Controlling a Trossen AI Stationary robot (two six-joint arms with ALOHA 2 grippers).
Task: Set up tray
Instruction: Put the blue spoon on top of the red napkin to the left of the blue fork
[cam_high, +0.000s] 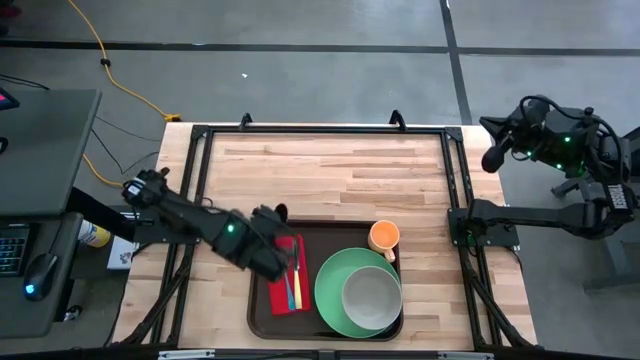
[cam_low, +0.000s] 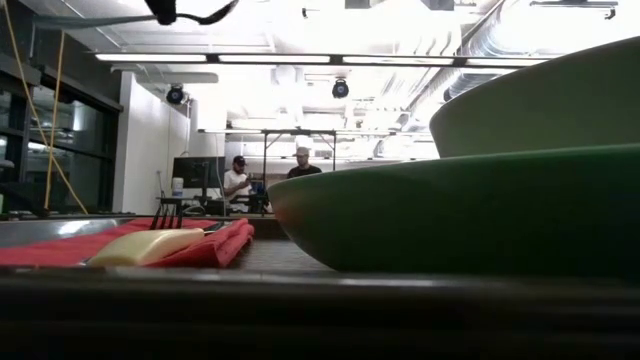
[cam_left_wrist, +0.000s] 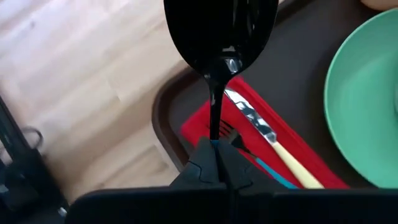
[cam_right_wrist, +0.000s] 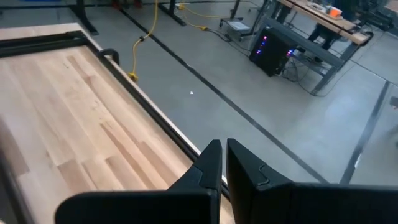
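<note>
the tray (cam_high: 262, 318) lies at the near edge of the wooden table (cam_high: 330, 170), and on it are a green plate (cam_high: 335, 300) with a grey bowl (cam_high: 372, 297), an orange cup (cam_high: 384, 236) at its far side, and a red napkin (cam_high: 283, 285) with a yellow-handled knife (cam_left_wrist: 283, 155) on it. the left gripper (cam_high: 283, 252) is above the napkin end of the tray, its fingers (cam_left_wrist: 205, 165) closed on the blue handle of a spoon (cam_left_wrist: 221, 37). the right gripper (cam_right_wrist: 219, 163) is closed on nothing, far from the tray, beyond the table's right far corner.
</note>
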